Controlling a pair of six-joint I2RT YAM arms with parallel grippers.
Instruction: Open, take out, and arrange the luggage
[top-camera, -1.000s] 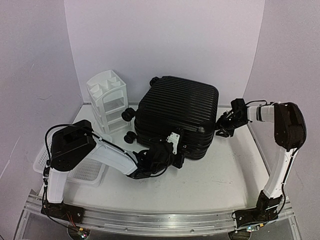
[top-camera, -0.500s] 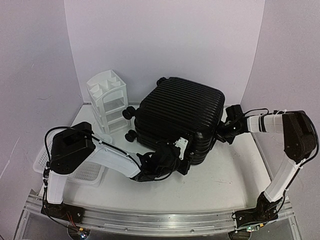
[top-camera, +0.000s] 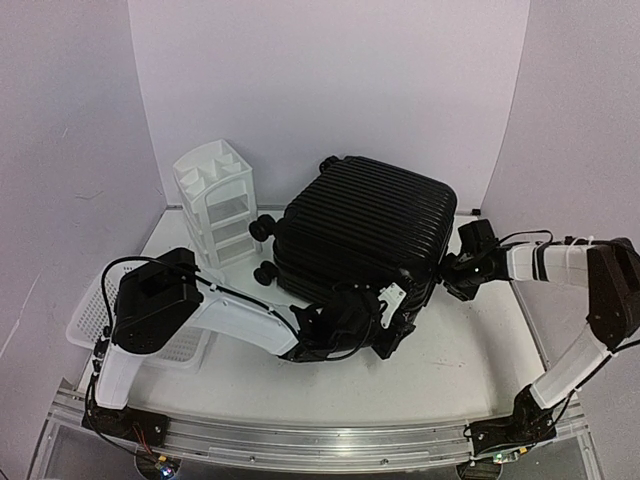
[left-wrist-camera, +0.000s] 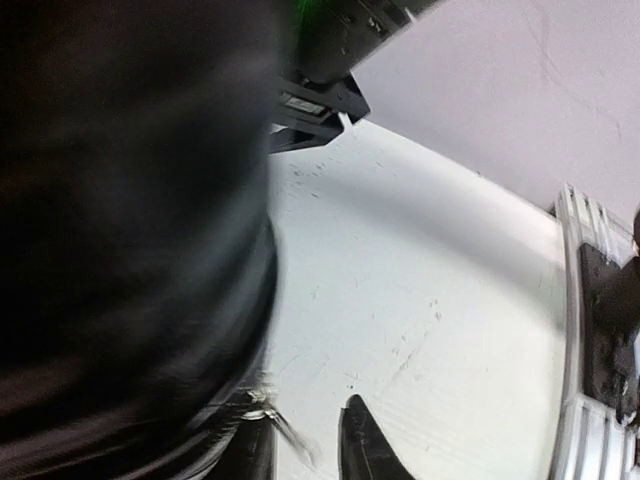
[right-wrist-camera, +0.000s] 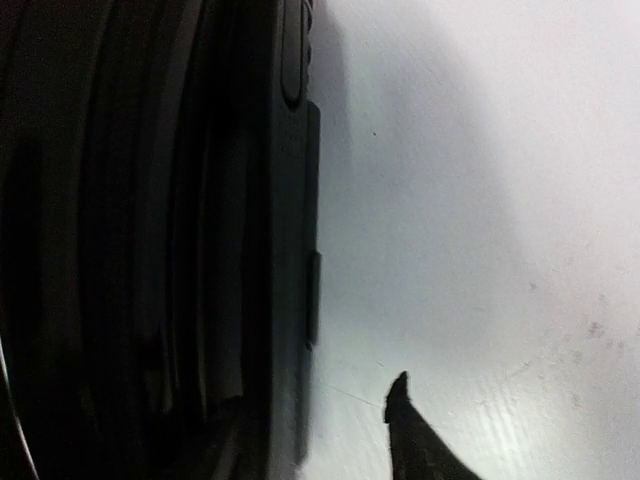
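While the luggage (top-camera: 365, 225) lies closed on the table (top-camera: 450, 370), just right of the drawer unit (top-camera: 215, 200), you have the left gripper (top-camera: 392, 318) at its near corner and the right gripper (top-camera: 452, 272) at its right side. Neither view lets you tell how wide either one stands.

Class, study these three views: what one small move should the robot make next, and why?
Probably ease the left fingers in along the near corner edge of the luggage to find its opening seam. The luggage lies shut on the table, the left fingers sit at that corner, and the right fingers are beside its right side, placed to brace it.
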